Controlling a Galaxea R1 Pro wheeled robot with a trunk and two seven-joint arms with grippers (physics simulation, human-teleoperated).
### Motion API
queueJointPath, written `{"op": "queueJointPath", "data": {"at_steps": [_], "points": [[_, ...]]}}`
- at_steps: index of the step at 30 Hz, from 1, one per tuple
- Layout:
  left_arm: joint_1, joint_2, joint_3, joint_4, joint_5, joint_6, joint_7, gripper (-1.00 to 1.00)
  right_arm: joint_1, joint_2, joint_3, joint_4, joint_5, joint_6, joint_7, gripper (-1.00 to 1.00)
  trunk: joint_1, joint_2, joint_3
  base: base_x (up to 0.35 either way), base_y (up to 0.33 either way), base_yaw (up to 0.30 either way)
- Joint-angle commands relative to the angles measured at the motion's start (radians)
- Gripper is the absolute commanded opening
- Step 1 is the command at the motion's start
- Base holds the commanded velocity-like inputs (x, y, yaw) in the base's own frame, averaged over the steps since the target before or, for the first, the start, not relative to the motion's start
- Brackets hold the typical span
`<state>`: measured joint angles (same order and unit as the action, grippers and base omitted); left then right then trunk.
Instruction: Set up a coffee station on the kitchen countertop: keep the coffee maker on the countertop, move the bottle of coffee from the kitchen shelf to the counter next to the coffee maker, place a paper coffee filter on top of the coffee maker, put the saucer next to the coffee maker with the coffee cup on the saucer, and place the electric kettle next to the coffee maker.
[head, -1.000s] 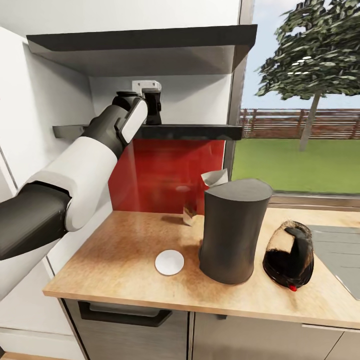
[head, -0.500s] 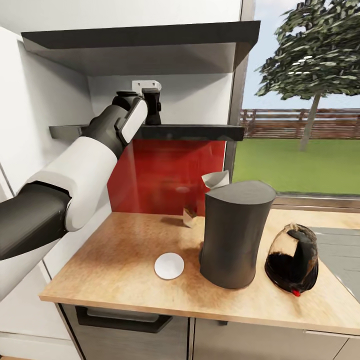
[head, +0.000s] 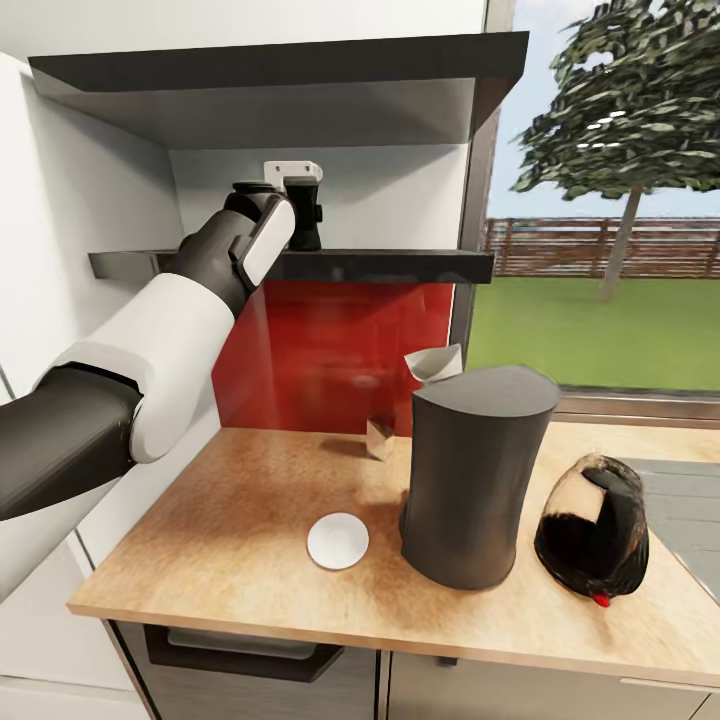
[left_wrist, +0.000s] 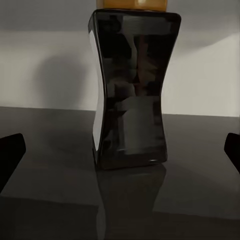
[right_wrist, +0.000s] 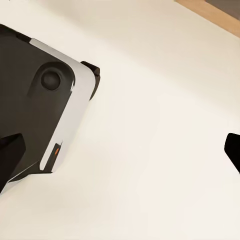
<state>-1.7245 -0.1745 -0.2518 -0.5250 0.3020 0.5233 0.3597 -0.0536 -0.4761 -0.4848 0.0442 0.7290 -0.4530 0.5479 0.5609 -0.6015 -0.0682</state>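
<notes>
The black bottle of coffee (left_wrist: 131, 95) with a tan cap stands upright on the glossy kitchen shelf (head: 390, 264). My left gripper (left_wrist: 120, 152) is open, one finger on each side of the bottle, apart from it. On the kitchen countertop (head: 230, 545) stands the dark coffee maker (head: 478, 480). The white paper coffee filter (head: 432, 362) shows just behind its top rim. The saucer (head: 338, 541) lies to its left. The electric kettle (head: 592, 540) stands upright at its right. My right gripper (right_wrist: 120, 152) is open over pale floor. The coffee cup is out of view.
A small clear glass item (head: 380, 437) sits by the red backsplash behind the coffee maker. A thicker dark board (head: 300, 80) hangs above the shelf. A window borders the right side. The robot's own base (right_wrist: 40, 105) is below the right gripper.
The whole head view has shifted slightly, so the camera has moved. My left arm stays at the shelf by the bottle.
</notes>
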Motion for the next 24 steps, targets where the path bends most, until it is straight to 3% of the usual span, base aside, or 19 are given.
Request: {"op": "queueJointPath", "data": {"at_steps": [1, 16, 24], "points": [[-0.002, 0.0, -0.003, 0.0, 0.009, 0.002, 0.008, 1.0, -0.002, -0.001, -0.008, 0.003, 0.006, -0.004, 0.001, 1.0, 0.0, -0.002, -0.002, 0.009, 0.0, 0.0], [-0.002, 0.0, -0.008, -0.001, 0.009, 0.019, 0.008, 1.0, -0.002, -0.001, -0.008, 0.003, 0.006, -0.004, 0.001, 1.0, 0.0, -0.002, -0.002, 0.002, 0.0, 0.0], [-0.002, 0.0, -0.009, -0.001, 0.009, 0.024, 0.008, 1.0, -0.002, -0.001, -0.008, 0.003, 0.006, -0.004, 0.001, 1.0, -0.03, 0.054, 0.023, 0.0, 0.0, 0.0]]}}
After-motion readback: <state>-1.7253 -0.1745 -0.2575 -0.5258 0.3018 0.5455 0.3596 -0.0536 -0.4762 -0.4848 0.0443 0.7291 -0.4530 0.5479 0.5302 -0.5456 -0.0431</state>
